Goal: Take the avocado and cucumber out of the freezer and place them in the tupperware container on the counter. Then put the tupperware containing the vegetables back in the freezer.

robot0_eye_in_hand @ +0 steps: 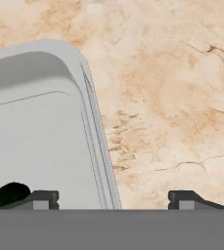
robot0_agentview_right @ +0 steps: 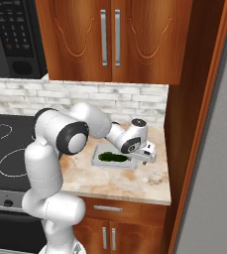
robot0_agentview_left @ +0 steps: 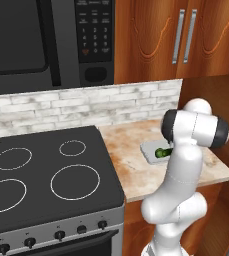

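Right base view showed the cucumber (robot0_agentview_right: 113, 158) lying inside the tupperware container (robot0_agentview_right: 99, 152) on the counter (robot0_agentview_right: 135, 181), with the gripper (robot0_agentview_right: 149, 158) low at the container's right rim. Hand view showed the jaws standing wide, straddling that rim and gripping nothing. The avocado was visible in the container. Remaining, by judgement: grasping the container and returning it to the freezer.

The cucumber (robot0_eye_in_hand: 8, 194) is cut off by the bottom band beside the left fingertip (robot0_eye_in_hand: 45, 197). The tupperware container (robot0_eye_in_hand: 40, 132) is cropped at the left edge.
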